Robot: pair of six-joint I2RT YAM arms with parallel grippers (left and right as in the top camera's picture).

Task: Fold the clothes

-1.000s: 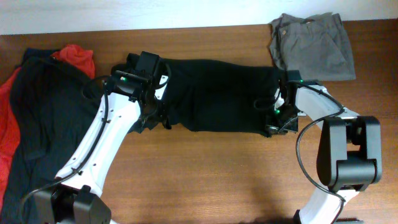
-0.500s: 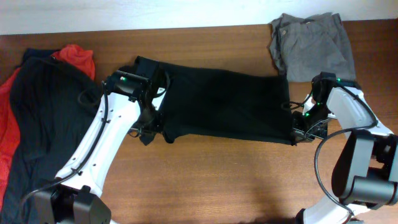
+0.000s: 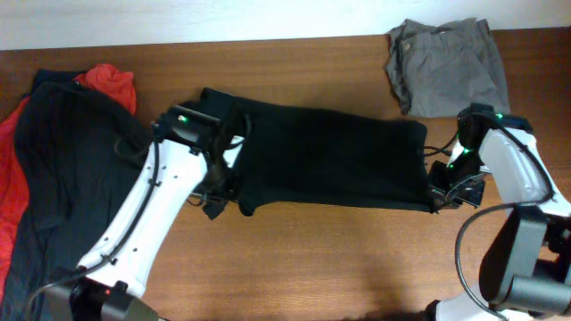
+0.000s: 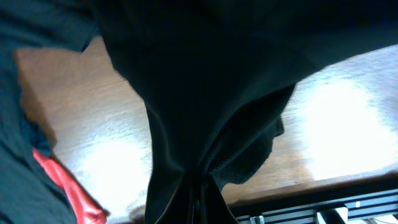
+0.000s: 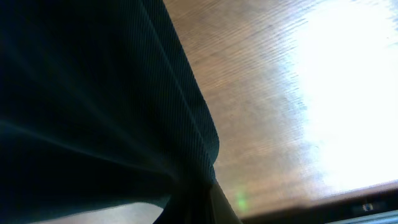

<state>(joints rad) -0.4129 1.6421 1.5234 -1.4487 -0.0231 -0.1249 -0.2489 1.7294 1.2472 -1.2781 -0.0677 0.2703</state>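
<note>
Cloth fills the middle of the table [image 3: 312, 259]: a black garment [image 3: 330, 156] is stretched into a long band across the centre, its long axis running from 9 o'clock to 3 o'clock, its lower edge fairly straight and its upper edge rumpled near the left end. The left gripper [image 3: 217, 198] holds it at the 8 o'clock corner, and the right gripper [image 3: 443, 189] holds it at the 4 o'clock corner. In the left wrist view the dark fabric narrows into tight folds that converge at the bottom of the frame, pinched there, so this gripper is clamped on the cloth, and its fingertips show over it. The right wrist view shows the same: ribbed black fabric drawn down into a nip at the bottom edge, with sunlit wood at 3 o'clock. Whether the garment's middle rests on the wood or hangs just above it cannot be told. Beyond the right end, at 1 o'clock on the table, grey trousers [image 3: 446, 67] lie folded, almost touching the black band. At 9 o'clock a heap of dark clothes [image 3: 62, 169] sprawls along the table's edge, with a red garment [image 3: 111, 85] showing from under it at its top and left side.
</note>
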